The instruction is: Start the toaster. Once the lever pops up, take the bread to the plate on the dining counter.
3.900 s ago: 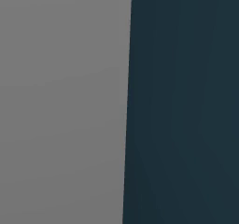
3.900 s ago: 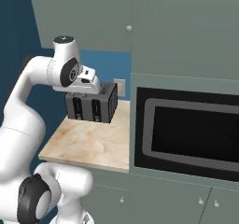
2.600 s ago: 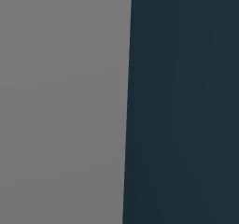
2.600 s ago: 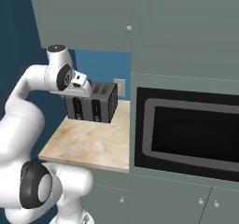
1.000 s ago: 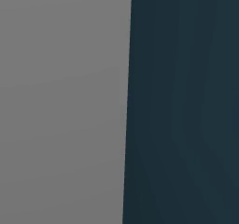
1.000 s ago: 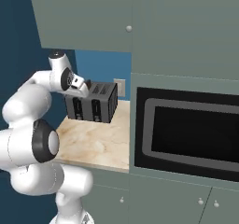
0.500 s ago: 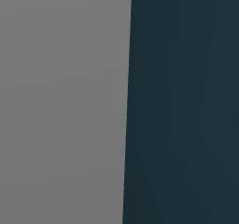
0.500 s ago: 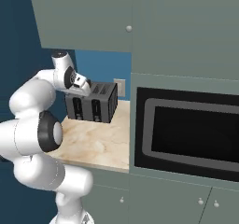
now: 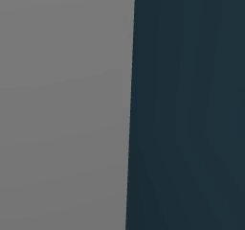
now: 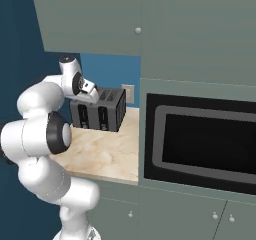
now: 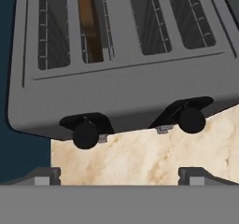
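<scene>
Open-jawed and holding nothing, the hand [image 10: 89, 90] hangs just above the front edge of the toaster, its two dark fingertips [image 11: 41, 176] spread wide at the bottom of the hand view.

Largest in the right base view is the grey-green cabinet wall [image 10: 200, 44] with its built-in oven [image 10: 200, 144] to the right of a narrow nook. The beige marble counter [image 10: 107, 154] fills that nook, and the toaster [image 10: 98, 109] stands at its back against the blue wall. The robot's white arm folds in from the left, so that the hand tips down over the toaster top.

From the hand view the toaster [image 11: 121, 64] shows four slots. The bread [image 11: 88, 22], a thin brown slice, sits upright in the second slot from the left. Two round black lever knobs stick out of the front face: the left knob [image 11: 85, 135] under the pair of slots that holds the bread, the right knob [image 11: 191, 119] under the other pair.

The step in hand looks to be starting the toaster. To do it well, I would aim for the left knob, bring one finger squarely down on top of it and press straight along its track until it latches. A slanted push could slip off the small round knob or shove the toaster across the counter.
</scene>
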Available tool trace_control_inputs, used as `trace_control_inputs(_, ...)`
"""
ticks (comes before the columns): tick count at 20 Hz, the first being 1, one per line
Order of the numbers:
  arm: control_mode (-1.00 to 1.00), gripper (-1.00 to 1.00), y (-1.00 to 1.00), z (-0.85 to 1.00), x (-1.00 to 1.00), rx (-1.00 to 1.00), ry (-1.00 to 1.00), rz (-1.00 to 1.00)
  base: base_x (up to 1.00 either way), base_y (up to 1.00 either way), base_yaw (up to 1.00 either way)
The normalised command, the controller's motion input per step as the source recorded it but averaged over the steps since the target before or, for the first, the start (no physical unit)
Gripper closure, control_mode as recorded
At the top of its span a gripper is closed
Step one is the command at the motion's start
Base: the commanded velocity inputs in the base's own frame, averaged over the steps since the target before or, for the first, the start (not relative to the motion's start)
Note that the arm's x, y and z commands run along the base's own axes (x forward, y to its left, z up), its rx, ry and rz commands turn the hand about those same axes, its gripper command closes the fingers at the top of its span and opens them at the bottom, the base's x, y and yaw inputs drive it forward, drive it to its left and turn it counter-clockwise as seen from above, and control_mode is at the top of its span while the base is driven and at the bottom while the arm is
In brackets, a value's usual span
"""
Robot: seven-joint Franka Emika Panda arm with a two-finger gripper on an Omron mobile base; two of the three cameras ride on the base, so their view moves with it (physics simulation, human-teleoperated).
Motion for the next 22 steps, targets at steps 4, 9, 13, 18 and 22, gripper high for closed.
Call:
trace_control_inputs(4,-1.00,-1.00,0.00,-0.26,0.13,0.00,0.00,0.00,0.00,0.00,0.00)
trace_control_inputs(9,-1.00,-1.00,0.00,-0.23,0.12,0.00,0.00,0.00,0.00,0.00,0.00)
trace_control_inputs(13,-1.00,-1.00,0.00,-0.18,0.05,0.00,0.00,0.00,0.00,0.00,0.00)
trace_control_inputs(18,-1.00,-1.00,0.00,-0.17,0.04,0.00,0.00,0.00,0.00,0.00,0.00)
trace_control_inputs(22,-1.00,-1.00,0.00,-0.12,0.00,0.00,0.00,0.00,0.00,0.00,0.00)
